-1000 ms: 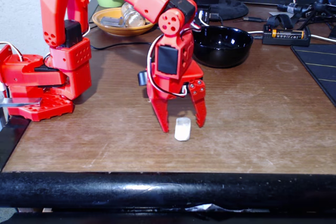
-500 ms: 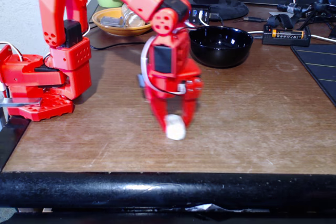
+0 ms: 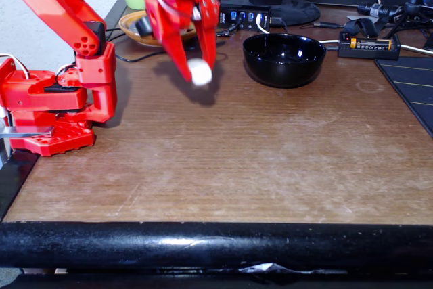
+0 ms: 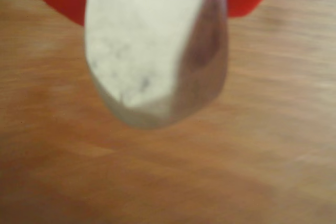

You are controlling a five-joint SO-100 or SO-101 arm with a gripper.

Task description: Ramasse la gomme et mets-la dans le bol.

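Above the tabletop (image 3: 270,160), well off the wood, the red hand (image 3: 198,72) hangs clamped on the eraser (image 3: 199,71), white lump pinched at the fingertips; wrist view shows the eraser (image 4: 152,45) large and blurred, wood grain beneath; black bowl (image 3: 284,59) sits to the right in the fixed view, apart from the hand, nothing visible inside; pickup looks done; carry across to the bowl and release remain, by my reckoning.

We see a brown wooden table (image 3: 270,160), its black padded edge (image 3: 216,245) at 6 o'clock, a white wall (image 3: 40,32) at 10 o'clock.
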